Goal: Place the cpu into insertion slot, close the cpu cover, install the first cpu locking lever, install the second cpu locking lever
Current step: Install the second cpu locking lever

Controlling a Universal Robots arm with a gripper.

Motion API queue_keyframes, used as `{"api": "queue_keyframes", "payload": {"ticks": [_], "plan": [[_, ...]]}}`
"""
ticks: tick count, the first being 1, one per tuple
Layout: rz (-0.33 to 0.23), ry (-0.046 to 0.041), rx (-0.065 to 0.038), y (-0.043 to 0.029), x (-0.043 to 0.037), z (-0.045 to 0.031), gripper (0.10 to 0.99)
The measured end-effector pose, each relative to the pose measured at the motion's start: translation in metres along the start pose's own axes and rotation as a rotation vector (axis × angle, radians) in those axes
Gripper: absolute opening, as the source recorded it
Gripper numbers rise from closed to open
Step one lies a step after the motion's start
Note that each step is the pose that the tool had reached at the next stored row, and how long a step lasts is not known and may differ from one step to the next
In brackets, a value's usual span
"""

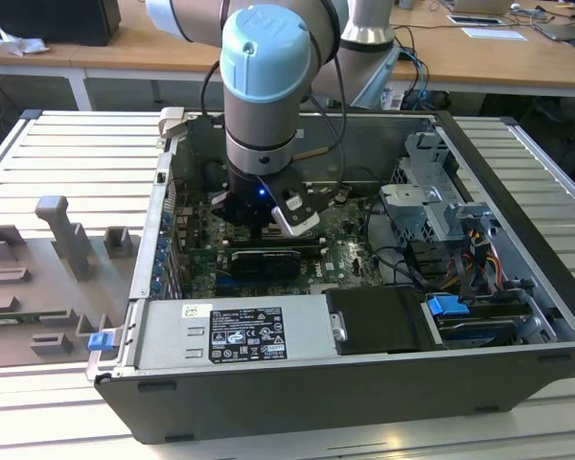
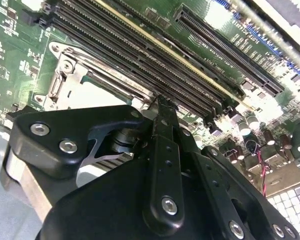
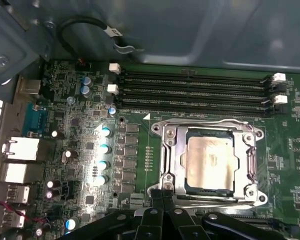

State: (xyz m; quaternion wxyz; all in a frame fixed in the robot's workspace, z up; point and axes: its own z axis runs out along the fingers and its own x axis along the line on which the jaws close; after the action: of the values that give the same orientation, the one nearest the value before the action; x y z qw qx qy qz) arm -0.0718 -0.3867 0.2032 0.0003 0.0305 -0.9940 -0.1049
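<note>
In the first wrist view the cpu (image 3: 210,157), a pale beige-silver square, lies in the insertion slot (image 3: 253,192) on the green board. The silver cpu cover (image 3: 173,152) lies flat around it, framing it through its window. A thin wire lever (image 3: 205,121) runs along the socket's side nearest the memory slots. My gripper (image 3: 162,190) is shut with its black fingertips together at one corner of the socket's rim. In the second wrist view the gripper (image 2: 160,102) points down at the socket's edge (image 2: 72,75). In the exterior view the gripper (image 1: 259,225) reaches into the open computer case.
Long black memory slots (image 3: 190,87) run beside the socket. A row of capacitors (image 3: 104,150) stands on its other side. A black card (image 1: 265,261), the power supply box (image 1: 235,331) and the drive cage (image 1: 431,206) crowd the case. Grey fixtures (image 1: 62,240) sit on the table at the exterior view's left.
</note>
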Motion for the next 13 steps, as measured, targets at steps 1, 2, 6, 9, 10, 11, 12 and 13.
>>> {"api": "queue_keyframes", "payload": {"ticks": [1,2,6,9,10,11,12,13], "plan": [[-0.001,-0.0001,-0.001,-0.0001,0.0001,0.0005,0.106],[-0.002,0.0001,-0.003,-0.0003,0.0003,0.0011,0.106],[-0.009,0.0007,-0.011,-0.0007,0.0004,0.0038,0.106],[-0.012,0.0005,-0.023,-0.0008,0.0023,0.0047,0.106],[-0.012,0.0006,-0.024,-0.0008,0.0025,0.0046,0.106],[-0.013,0.0006,-0.024,-0.0007,0.0027,0.0042,0.106],[-0.013,0.0004,-0.025,-0.0003,0.0028,0.0029,0.106],[-0.013,0.0004,-0.025,0.0004,0.0027,-0.0003,0.106]]}}
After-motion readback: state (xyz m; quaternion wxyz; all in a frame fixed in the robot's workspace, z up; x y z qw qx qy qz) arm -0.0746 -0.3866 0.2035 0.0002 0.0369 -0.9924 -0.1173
